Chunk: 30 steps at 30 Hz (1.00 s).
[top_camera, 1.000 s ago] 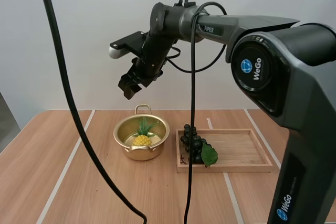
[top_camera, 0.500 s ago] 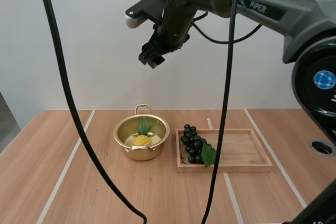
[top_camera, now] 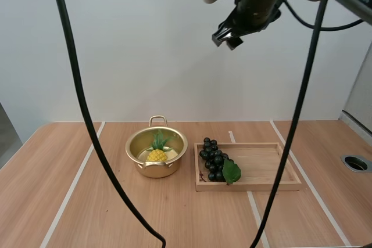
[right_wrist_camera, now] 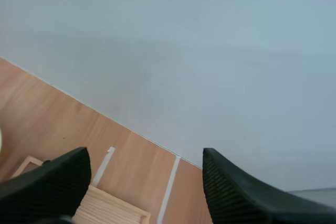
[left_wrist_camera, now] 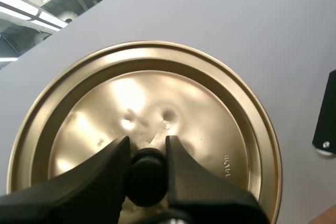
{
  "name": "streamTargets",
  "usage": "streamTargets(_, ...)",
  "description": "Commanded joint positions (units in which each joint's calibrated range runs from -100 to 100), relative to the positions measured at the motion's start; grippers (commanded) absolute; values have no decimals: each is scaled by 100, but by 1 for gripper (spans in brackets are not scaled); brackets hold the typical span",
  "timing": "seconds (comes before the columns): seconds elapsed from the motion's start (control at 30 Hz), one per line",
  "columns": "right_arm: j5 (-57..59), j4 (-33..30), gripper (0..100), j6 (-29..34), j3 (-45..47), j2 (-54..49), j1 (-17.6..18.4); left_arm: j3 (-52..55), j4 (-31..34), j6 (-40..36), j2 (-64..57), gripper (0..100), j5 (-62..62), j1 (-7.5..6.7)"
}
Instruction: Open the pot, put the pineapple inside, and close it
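Note:
A gold pot (top_camera: 133,143) stands open on the table, and the yellow pineapple (top_camera: 157,154) with its green leaves lies inside it. My right gripper (top_camera: 228,37) hangs high in the air, above and to the right of the pot. Its fingers stand open with nothing between them in the right wrist view (right_wrist_camera: 144,174). In the left wrist view my left gripper (left_wrist_camera: 147,153) is shut on the black knob (left_wrist_camera: 146,178) of the gold lid (left_wrist_camera: 199,114). The lid is held up against the pale wall.
A wooden tray (top_camera: 270,166) sits right of the pot, with a bunch of dark grapes (top_camera: 213,160) and a green leaf at its left end. The tray's corner (right_wrist_camera: 107,211) lies below my right fingers. White lines cross the table (top_camera: 87,201).
My right arm has climbed from just above the pot and swung up to the right. The pot, pineapple and tray have stayed put.

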Motion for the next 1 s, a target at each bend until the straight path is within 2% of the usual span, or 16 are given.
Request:
streamTargets(0.0,57,11,100,49,-5,-275,-209,219,2,-95,150,0,-87,5)
streamTargets(0.13,-93,325,100,49,262,-574,-443,634,-44,-95,283,0,41,5)
streamTargets(0.5,-268,175,100,49,1042,-732,-641,2285,-628,2,355,0,-784,5)
streamTargets(0.53,-317,162,89,64,1071,-732,-641,2441,-632,20,355,0,-909,5)
streamTargets(0.6,-356,149,59,64,1090,-732,-641,2762,-656,50,355,0,-1151,5)
streamTargets(0.7,-432,149,2,83,1090,-732,-641,3287,-816,94,355,0,-1612,5)
streamTargets(0.83,-522,398,0,108,1090,-732,-731,4056,-1217,288,355,0,-2156,5)
streamTargets(0.97,-587,1139,0,68,1104,-732,-1011,4851,-1599,505,367,0,-2782,5)
